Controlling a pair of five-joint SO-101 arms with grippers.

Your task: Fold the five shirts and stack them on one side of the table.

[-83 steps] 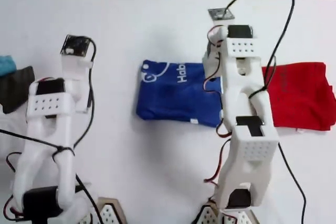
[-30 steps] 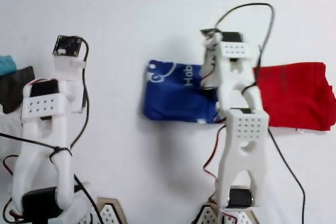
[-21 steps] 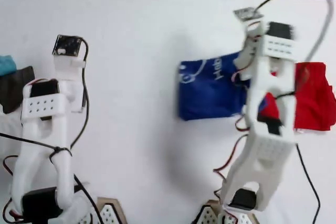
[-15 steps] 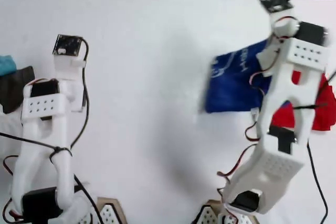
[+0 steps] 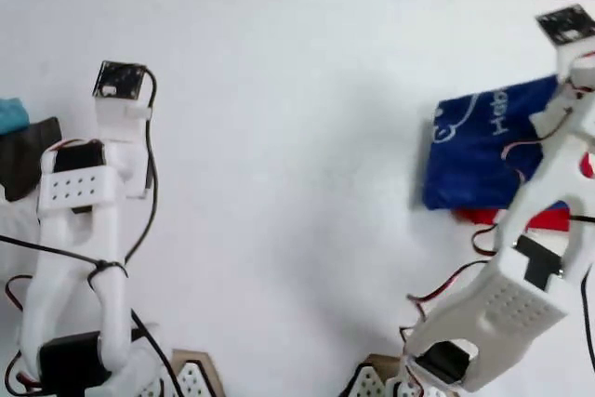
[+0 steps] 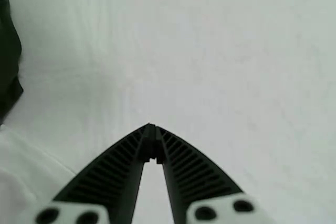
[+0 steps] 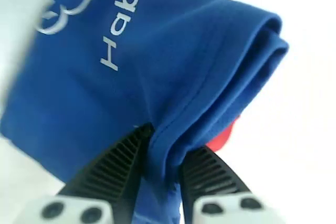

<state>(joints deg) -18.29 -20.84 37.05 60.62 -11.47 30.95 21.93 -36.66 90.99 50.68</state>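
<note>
A folded blue shirt [image 5: 483, 151] lies at the table's right side, over a red shirt [image 5: 548, 218] of which a strip shows beneath it. My right gripper [image 7: 167, 141] is shut on the blue shirt's [image 7: 157, 66] folded edge, and the red shirt [image 7: 223, 135] peeks out under that fold. At the far left edge lie a black shirt [image 5: 23, 157] and a teal one [image 5: 11, 114]. The left arm [image 5: 84, 183] stands beside them. My left gripper [image 6: 151, 130] is shut on nothing, above bare table, with the black shirt [image 6: 8, 72] off to one side.
White table [image 5: 279, 137] runs wide and bare between the two arms. Both arm bases [image 5: 195, 378] sit at the near edge. Red and black cables [image 5: 456, 281] trail beside the right arm. Pale cloth [image 6: 21, 177] shows near the left gripper.
The right arm has dragged the blue shirt from the table's middle to the right, onto the red shirt, which is now mostly covered. The left arm has kept still.
</note>
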